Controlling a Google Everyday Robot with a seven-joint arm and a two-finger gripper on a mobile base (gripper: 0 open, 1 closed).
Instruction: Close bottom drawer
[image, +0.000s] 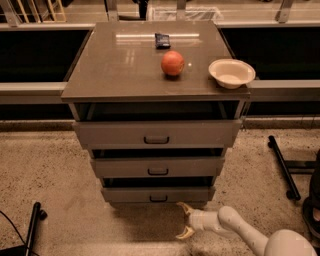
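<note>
The bottom drawer (158, 194) is the narrowest grey front at the foot of the cabinet, with a small dark centre handle (158, 198). It stands slightly out, with a dark gap above its front. My gripper (184, 220) is just in front of the drawer, below its right part. Its two pale fingers (185, 207) are spread apart and hold nothing. It does not touch the drawer front. The white arm (240, 230) runs off to the lower right.
The mid drawer (158, 167) and top drawer (157, 133) also stand out. On the cabinet top (120, 65) are an orange ball (172, 63), a white bowl (231, 73) and a small dark packet (162, 40). Black stand legs (282, 167) lie at right, another black leg (32, 225) at left.
</note>
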